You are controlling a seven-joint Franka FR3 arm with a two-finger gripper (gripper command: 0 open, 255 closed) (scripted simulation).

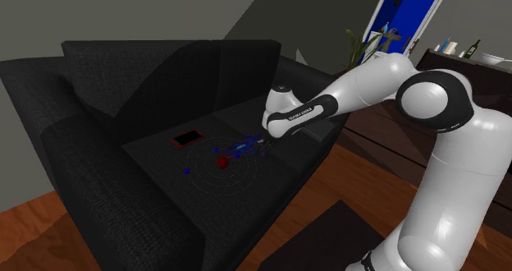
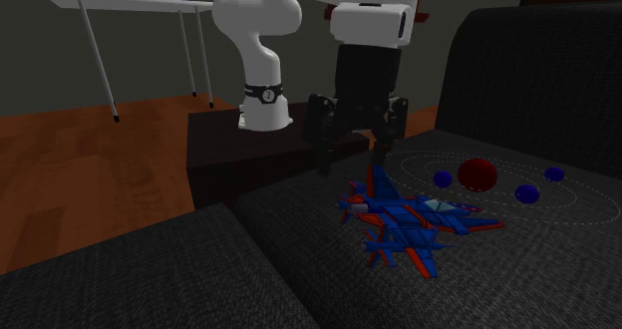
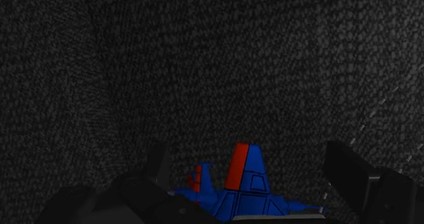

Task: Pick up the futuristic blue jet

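While spread, claw [image 2: 353, 164] over jet [image 2: 410, 223] on blk sofa [image 2: 518, 287].

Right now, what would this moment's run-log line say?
phase: pre-grasp | blue-and-red jet: lying on sofa seat, not held | gripper: open, over its finned end | nearby: red ball

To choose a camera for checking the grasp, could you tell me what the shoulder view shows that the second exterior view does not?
Shoulder view adds a red-framed flat panel on the seat, a plant and bottles. Second exterior view adds a white thin-legged table and the gripper plainly open over the jet's finned end. Both show the black sofa, jet and red ball.
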